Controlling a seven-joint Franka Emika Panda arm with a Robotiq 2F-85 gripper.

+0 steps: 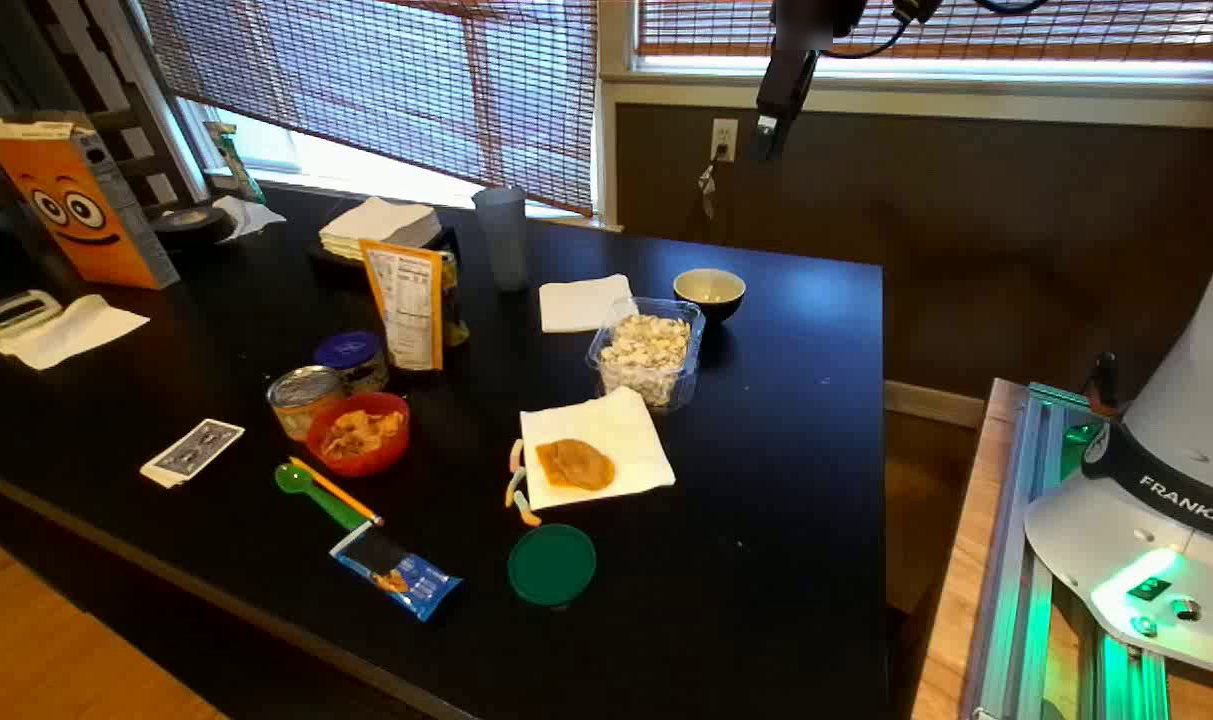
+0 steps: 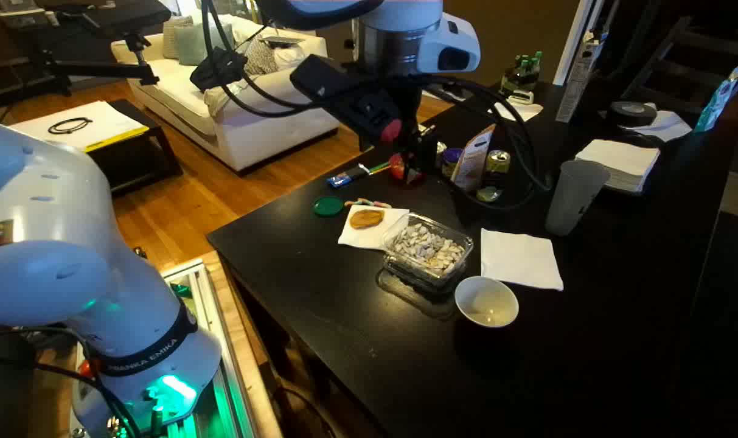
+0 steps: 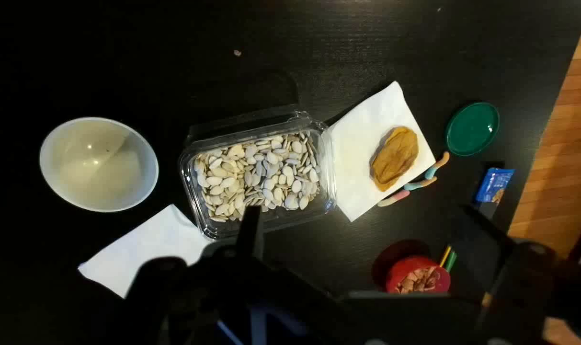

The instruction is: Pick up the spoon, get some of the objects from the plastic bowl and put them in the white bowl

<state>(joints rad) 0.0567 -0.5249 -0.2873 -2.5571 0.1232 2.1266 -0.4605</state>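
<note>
The green spoon (image 1: 323, 494) lies on the black table beside a yellow pencil, one end against a blue wrapper; part of it shows in the wrist view (image 3: 451, 261). The clear plastic bowl (image 1: 682, 384), a rectangular container full of pale seeds, stands near the table's middle; it also shows in the wrist view (image 3: 329, 167). The white bowl (image 2: 487, 302), empty and dark outside, stands beside it and shows in the wrist view (image 3: 98, 164). My gripper (image 1: 769, 138) is high above the table; in the wrist view (image 3: 367, 225) its fingers are wide apart with nothing between them.
A red bowl (image 1: 386, 455) of chips, cans and an upright pouch (image 1: 406, 305) stand near the spoon. A napkin with a brown piece (image 1: 576, 465), gummy worms and a green lid (image 1: 552, 565) lie in front of the container. A tall cup (image 2: 577, 198) stands behind.
</note>
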